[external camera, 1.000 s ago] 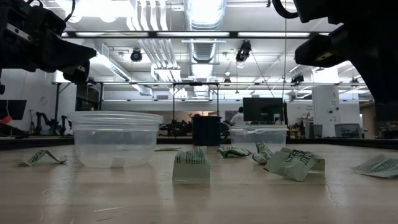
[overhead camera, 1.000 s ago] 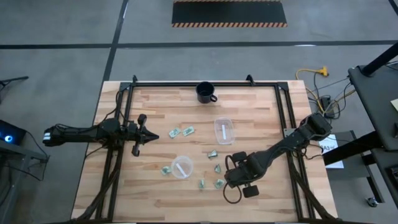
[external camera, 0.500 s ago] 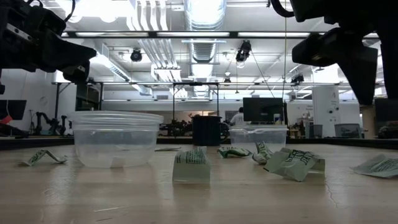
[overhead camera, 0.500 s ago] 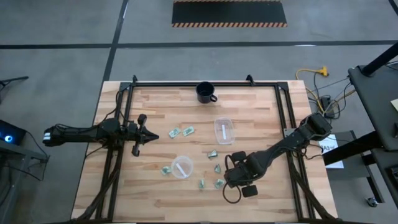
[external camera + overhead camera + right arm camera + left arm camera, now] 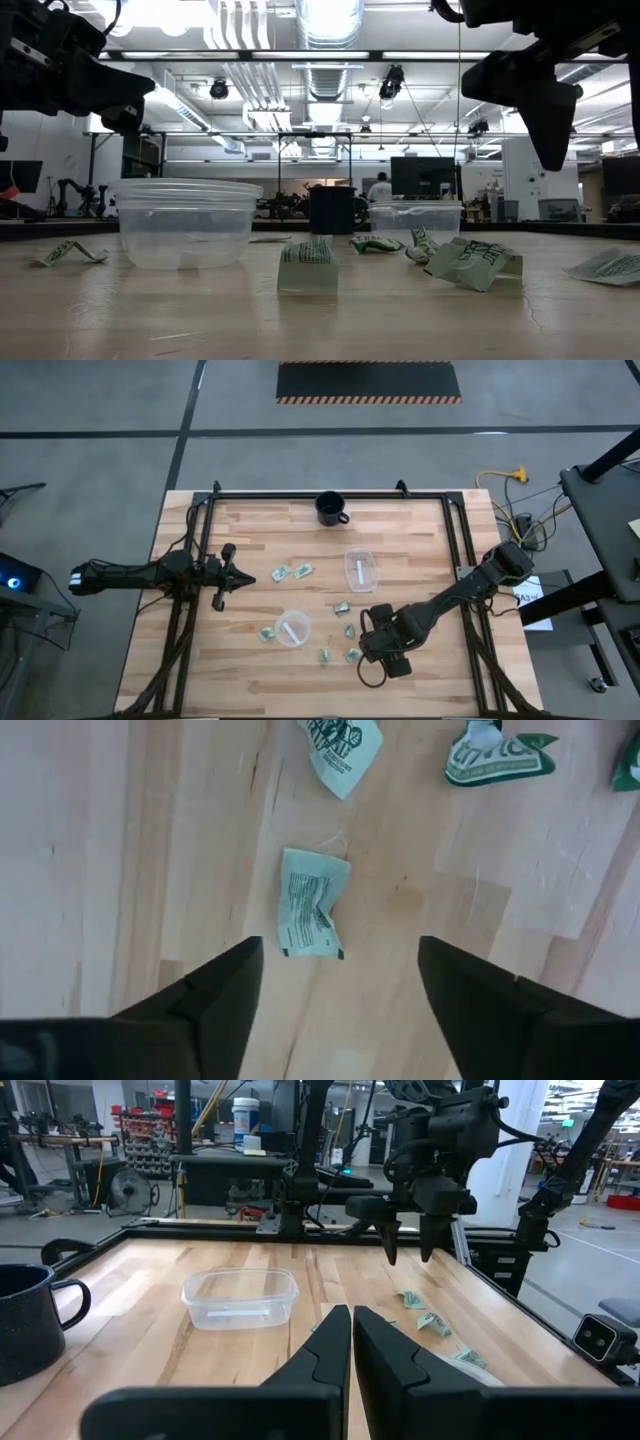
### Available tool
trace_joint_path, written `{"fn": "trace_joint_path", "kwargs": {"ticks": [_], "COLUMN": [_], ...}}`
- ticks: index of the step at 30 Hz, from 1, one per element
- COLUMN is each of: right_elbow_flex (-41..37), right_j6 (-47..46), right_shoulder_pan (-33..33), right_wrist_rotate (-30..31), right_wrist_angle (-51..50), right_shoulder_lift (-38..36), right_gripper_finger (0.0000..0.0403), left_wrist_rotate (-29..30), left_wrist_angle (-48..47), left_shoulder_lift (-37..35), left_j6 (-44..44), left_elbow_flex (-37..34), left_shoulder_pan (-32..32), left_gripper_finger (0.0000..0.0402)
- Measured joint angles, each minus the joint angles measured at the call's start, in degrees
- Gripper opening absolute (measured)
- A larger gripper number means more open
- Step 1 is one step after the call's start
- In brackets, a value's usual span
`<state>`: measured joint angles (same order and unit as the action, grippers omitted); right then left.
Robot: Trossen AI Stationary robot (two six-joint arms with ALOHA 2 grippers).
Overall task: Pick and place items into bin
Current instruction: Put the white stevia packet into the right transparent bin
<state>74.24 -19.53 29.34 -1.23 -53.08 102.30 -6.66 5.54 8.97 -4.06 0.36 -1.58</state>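
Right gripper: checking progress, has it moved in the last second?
Yes. The right gripper edged left toward the wrapped pieces; the round clear bin stayed put.

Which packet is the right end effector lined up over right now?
The pale packet lying printed side up between the open right end effector fingers. The two greener packets lie beyond it, outside the gap.

Around your wooden worktop (image 5: 250, 540) you see grey concrete floor (image 5: 90, 460), a hazard-striped mat (image 5: 368, 382), and bright ceiling lights (image 5: 325, 15) over distant workbenches (image 5: 215, 1175).
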Motion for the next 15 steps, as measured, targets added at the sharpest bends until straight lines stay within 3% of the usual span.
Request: {"fn": "trace_joint_path", "kwargs": {"ticks": [7,15], "right_elbow_flex": [0.0,-1.1], "right_j6": [-0.1,-0.7], "right_shoulder_pan": [0.0,0.1], "right_wrist_rotate": [0.0,-0.5], "right_wrist_angle": [2.3,4.0], "right_shoulder_lift": [0.0,1.3], "right_gripper_finger": [0.0289,0.0283], "left_wrist_rotate": [0.0,0.0], "left_wrist_angle": [0.0,0.0], "left_shoulder_lift": [0.0,0.0], "left_j6": [0.0,0.0], "left_elbow_flex": [0.0,0.0], "left_shoulder_pan": [0.0,0.0], "left_gripper_finger": [0.0000,0.0000]}}
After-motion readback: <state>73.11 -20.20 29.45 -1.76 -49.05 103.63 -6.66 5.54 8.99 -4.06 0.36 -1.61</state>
